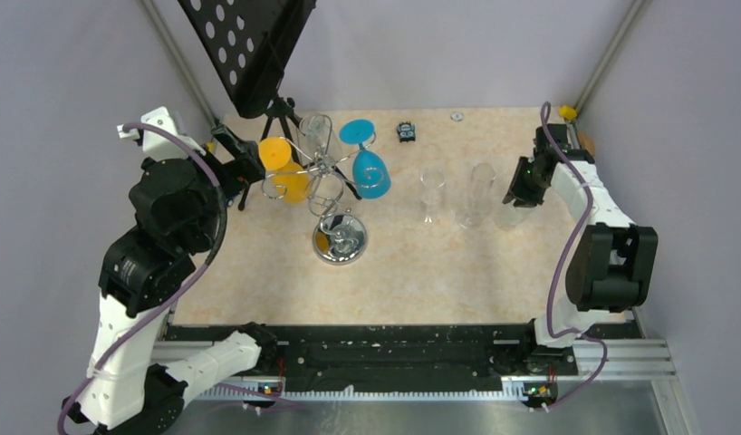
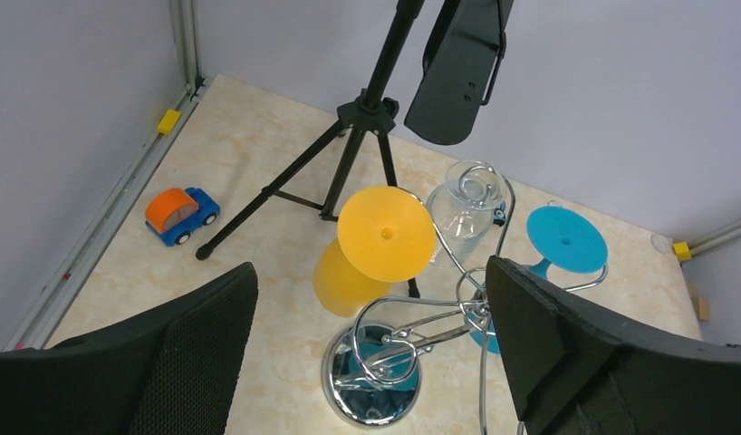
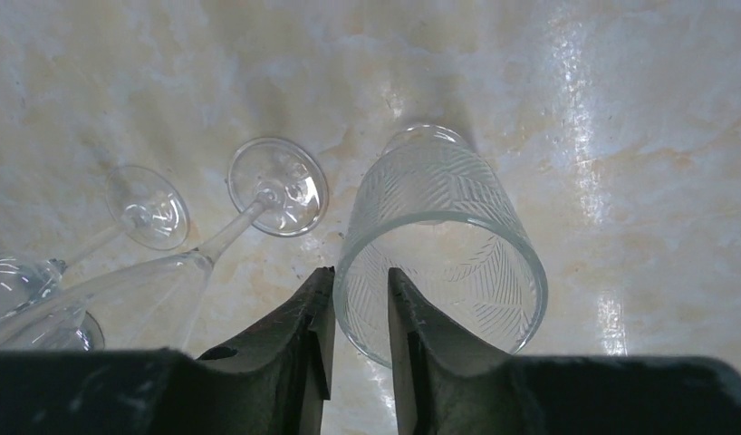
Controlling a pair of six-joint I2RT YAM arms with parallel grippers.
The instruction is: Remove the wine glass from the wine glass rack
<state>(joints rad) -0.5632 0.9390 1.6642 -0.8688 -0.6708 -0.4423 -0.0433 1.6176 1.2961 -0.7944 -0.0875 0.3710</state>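
The silver wire wine glass rack (image 1: 340, 241) stands left of centre on its chrome base, which also shows in the left wrist view (image 2: 371, 388). An orange wine glass (image 1: 282, 169) (image 2: 385, 234), a clear one (image 1: 316, 136) (image 2: 460, 210) and a blue one (image 1: 368, 169) (image 2: 566, 239) hang upside down on its hooks. My left gripper (image 1: 247, 167) (image 2: 371, 299) is wide open and empty, above and left of the rack, beside the orange glass. My right gripper (image 1: 521, 193) (image 3: 360, 281) is slightly open; its fingers straddle the wall of a patterned clear tumbler (image 1: 509, 216) (image 3: 439, 236) standing on the table.
Two clear wine glasses (image 1: 432, 194) (image 1: 480, 194) stand upright right of the rack. A black tripod stand with a perforated plate (image 1: 251, 45) (image 2: 367, 118) is behind the rack. A toy car (image 2: 179, 215) sits near the left wall, a small black object (image 1: 406, 132) at the back.
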